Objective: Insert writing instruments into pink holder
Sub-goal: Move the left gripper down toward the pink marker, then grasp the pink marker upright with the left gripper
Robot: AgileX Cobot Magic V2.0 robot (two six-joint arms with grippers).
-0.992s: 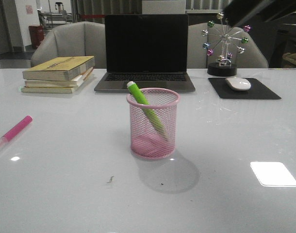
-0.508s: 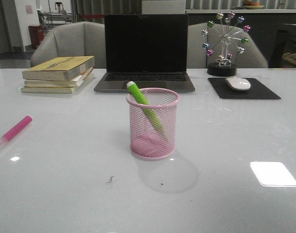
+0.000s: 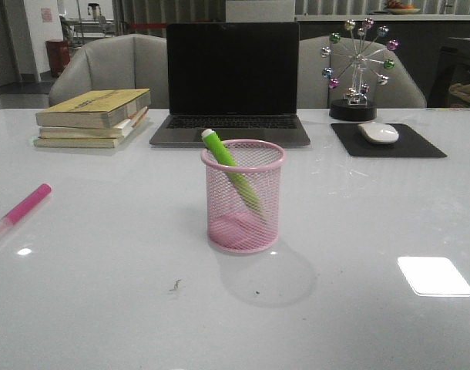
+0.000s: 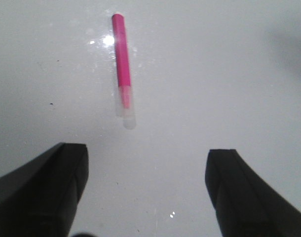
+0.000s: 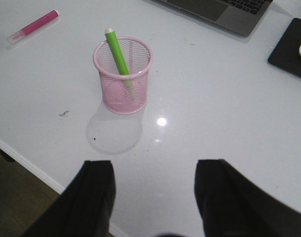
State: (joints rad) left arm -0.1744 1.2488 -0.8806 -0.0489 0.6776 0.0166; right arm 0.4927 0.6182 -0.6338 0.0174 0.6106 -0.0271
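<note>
The pink holder (image 3: 243,196) stands upright mid-table, and the green marker (image 3: 232,173) leans inside it with its pale tip above the rim. Both show from above in the right wrist view, holder (image 5: 123,75) and green marker (image 5: 118,52). The magenta marker (image 3: 23,207) lies flat at the table's left edge. In the left wrist view that magenta marker (image 4: 123,69) lies ahead of my left gripper (image 4: 146,153), which is open and empty. My right gripper (image 5: 154,170) is open and empty, held high and back from the holder. Neither gripper shows in the front view.
A grey laptop (image 3: 232,81) stands open behind the holder. Stacked books (image 3: 93,117) lie at the back left. A white mouse (image 3: 378,132) on a black pad (image 3: 389,142) and a ferris-wheel ornament (image 3: 357,69) are at the back right. The table's near edge (image 5: 22,163) shows in the right wrist view.
A dark arm part at the front view's top right earlier has left the view. The holder and both markers have not moved.
</note>
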